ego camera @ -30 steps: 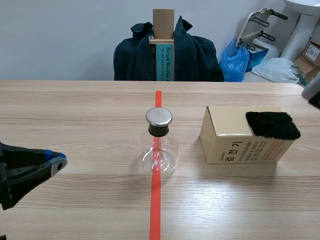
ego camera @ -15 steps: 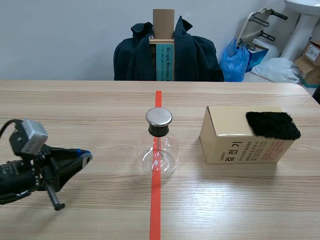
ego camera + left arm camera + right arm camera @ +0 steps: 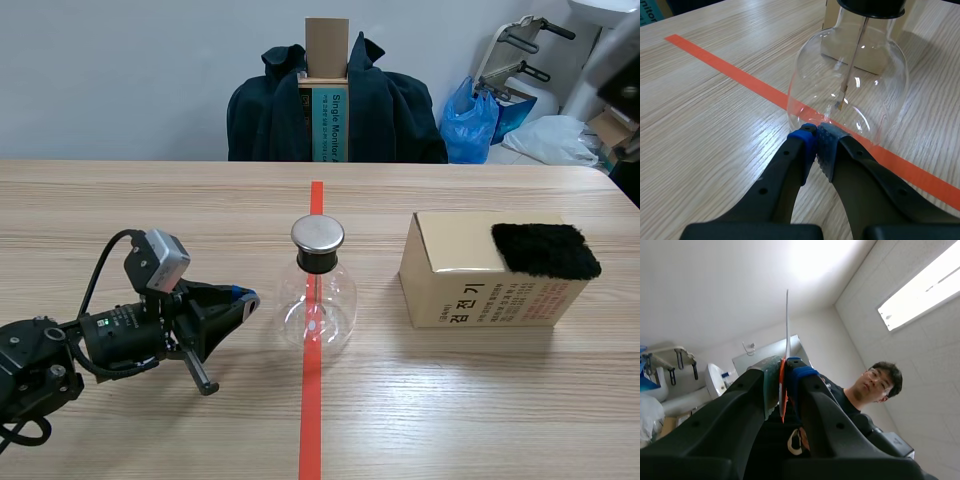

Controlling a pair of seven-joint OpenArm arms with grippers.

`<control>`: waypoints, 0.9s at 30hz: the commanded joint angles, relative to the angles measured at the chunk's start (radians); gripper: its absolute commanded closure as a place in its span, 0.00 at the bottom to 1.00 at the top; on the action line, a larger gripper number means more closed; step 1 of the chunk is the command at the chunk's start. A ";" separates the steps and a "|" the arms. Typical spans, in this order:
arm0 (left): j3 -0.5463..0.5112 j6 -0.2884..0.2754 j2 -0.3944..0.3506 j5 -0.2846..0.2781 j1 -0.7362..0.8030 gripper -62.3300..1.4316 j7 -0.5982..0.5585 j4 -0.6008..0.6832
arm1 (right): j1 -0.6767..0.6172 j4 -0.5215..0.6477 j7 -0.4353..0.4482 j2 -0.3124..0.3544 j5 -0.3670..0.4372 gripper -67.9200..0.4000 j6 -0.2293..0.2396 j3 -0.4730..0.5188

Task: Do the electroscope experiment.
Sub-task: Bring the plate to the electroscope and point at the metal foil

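Glass electroscope flask (image 3: pixel 317 300) with a black stopper and a round metal cap (image 3: pixel 318 234) stands at the middle of the wooden desk (image 3: pixel 150 210), right on the orange tape line (image 3: pixel 311 420) that runs from the near edge to the far edge. In the left wrist view a thin metal rod (image 3: pixel 852 55) hangs down inside the clear bulb.

The left gripper (image 3: pixel 240 300) lies low over the desk, just left of the flask. Its two fingers are pressed together, pad to pad, with nothing between them. Their tips sit at the foot of the bulb; whether they touch the glass cannot be told.

A cardboard box (image 3: pixel 470 285) with printed lettering sits to the right of the flask, toward the desk's right edge. A piece of black fur (image 3: pixel 545 250) lies on the right end of its top.

The right gripper (image 3: pixel 782 372) is raised and points up toward the ceiling. Its pads are clamped on a thin strip (image 3: pixel 787 315), orange at the bottom and pale above, standing upright between them.

Beyond the desk's far edge stands a chair draped with a dark jacket (image 3: pixel 270 110).
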 commanded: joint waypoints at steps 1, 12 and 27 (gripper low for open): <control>0.002 0.004 0.005 -0.003 -0.006 0.93 -0.018 0.011 | 0.030 0.009 -0.027 0.022 -0.005 0.98 -0.008 -0.038; 0.039 0.014 0.022 -0.001 -0.008 0.93 -0.024 -0.001 | 0.118 -0.028 -0.187 0.046 -0.084 0.98 -0.001 -0.398; 0.039 0.037 0.022 0.000 -0.008 0.93 -0.024 -0.001 | 0.126 -0.300 -0.208 0.081 -0.164 0.98 -0.002 -0.640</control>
